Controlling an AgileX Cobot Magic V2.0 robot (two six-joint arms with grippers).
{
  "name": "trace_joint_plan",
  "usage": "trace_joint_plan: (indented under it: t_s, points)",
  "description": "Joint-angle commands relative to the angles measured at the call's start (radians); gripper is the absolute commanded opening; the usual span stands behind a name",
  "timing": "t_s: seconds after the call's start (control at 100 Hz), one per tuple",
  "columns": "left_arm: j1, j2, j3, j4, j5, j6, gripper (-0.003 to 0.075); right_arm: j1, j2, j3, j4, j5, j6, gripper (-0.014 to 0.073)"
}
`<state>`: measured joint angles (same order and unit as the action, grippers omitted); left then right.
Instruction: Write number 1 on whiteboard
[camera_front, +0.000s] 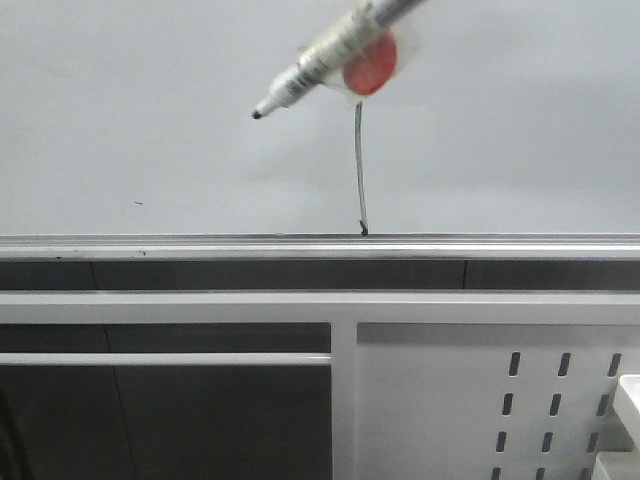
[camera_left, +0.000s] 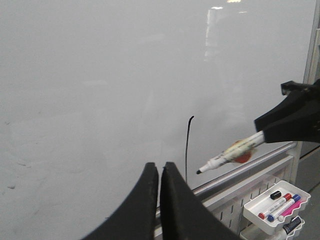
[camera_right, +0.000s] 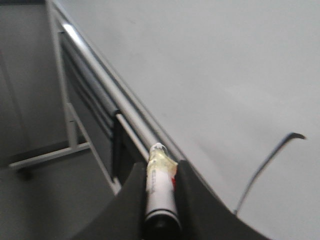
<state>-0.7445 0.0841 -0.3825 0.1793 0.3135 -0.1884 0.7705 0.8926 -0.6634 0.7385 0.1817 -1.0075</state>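
The whiteboard (camera_front: 150, 110) fills the upper front view, with a silver edge rail (camera_front: 200, 245) below it. The number 1 (camera_front: 359, 170) is a thin dark near-vertical stroke that ends at the rail; it also shows in the left wrist view (camera_left: 187, 150) and the right wrist view (camera_right: 265, 167), hook at its top. My right gripper (camera_right: 160, 170) is shut on a white marker (camera_front: 320, 65) with a red patch. The marker's dark tip (camera_front: 257, 115) is off the stroke, to its left. My left gripper (camera_left: 160, 172) is shut and empty, in front of the board.
A white perforated slotted panel (camera_front: 480, 400) and grey frame bars (camera_front: 165, 358) sit below the board. A white tray (camera_left: 272, 205) holding several markers hangs at the panel, beside the right arm (camera_left: 295, 120). A tiny dark speck (camera_front: 138, 203) marks the board at left.
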Motion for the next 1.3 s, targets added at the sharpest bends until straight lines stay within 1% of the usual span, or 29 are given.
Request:
trace_joint_plan:
  t_s: [0.0,0.05,0.1,0.17,0.2,0.22,0.27,0.34,0.39,0.44,0.57,0.67,0.8,0.97,1.11,1.29]
  points:
    - [0.002,0.024,-0.029,-0.027,-0.034,-0.005,0.0036,0.001,-0.062,-0.069,0.023,0.143,-0.009,-0.0068]
    - [0.002,0.040,-0.033,-0.048,-0.009,0.007,0.0102,0.001,-0.091,-0.083,0.022,0.188,-0.009,-0.0068]
    - [0.002,0.066,-0.048,-0.085,0.017,0.055,0.0197,0.001,-0.106,-0.092,0.022,0.219,-0.009,-0.0068]
    - [0.002,0.111,-0.087,-0.190,0.049,0.209,0.0302,0.001,-0.110,-0.109,0.022,0.264,-0.009,-0.0068]
    - [0.002,0.134,-0.109,-0.246,0.067,0.314,0.0327,0.001,-0.110,-0.118,0.024,0.281,-0.009,-0.0068]
    - [0.002,0.154,-0.127,-0.291,0.086,0.358,0.0338,0.001,-0.110,-0.120,0.024,0.295,-0.009,-0.0068]
    - [0.002,0.206,-0.173,-0.396,0.145,0.537,0.0335,0.001,-0.104,-0.135,0.024,0.323,-0.009,-0.0068]
    - [0.002,0.291,-0.240,-0.529,0.261,0.726,0.0313,0.001,-0.085,-0.154,0.024,0.356,-0.009,-0.0068]
    - [0.002,0.353,-0.285,-0.600,0.352,0.817,0.0293,0.003,-0.069,-0.170,0.024,0.376,-0.009,-0.0068]
    - [0.002,0.414,-0.324,-0.662,0.410,0.869,0.0276,0.010,-0.048,-0.193,0.024,0.400,-0.009,-0.0068]
    - [0.002,0.542,-0.403,-0.762,0.488,0.955,0.0272,0.036,0.026,-0.270,0.022,0.477,-0.009,-0.0068]
    - [0.002,0.603,-0.439,-0.772,0.522,0.996,0.0272,0.056,0.080,-0.332,0.021,0.510,-0.009,-0.0068]
    - [0.002,0.659,-0.463,-0.772,0.544,1.003,0.0272,0.078,0.138,-0.385,0.021,0.522,-0.009,-0.0068]
    - [0.002,0.672,-0.465,-0.775,0.544,1.043,0.0272,0.098,0.183,-0.429,0.021,0.526,-0.009,-0.0068]
    - [0.002,0.678,-0.465,-0.775,0.544,1.043,0.0272,0.106,0.185,-0.444,0.025,0.509,-0.009,-0.0068]
    - [0.002,0.680,-0.465,-0.775,0.521,1.043,0.0272,0.106,0.185,-0.469,0.057,0.535,-0.009,-0.0068]
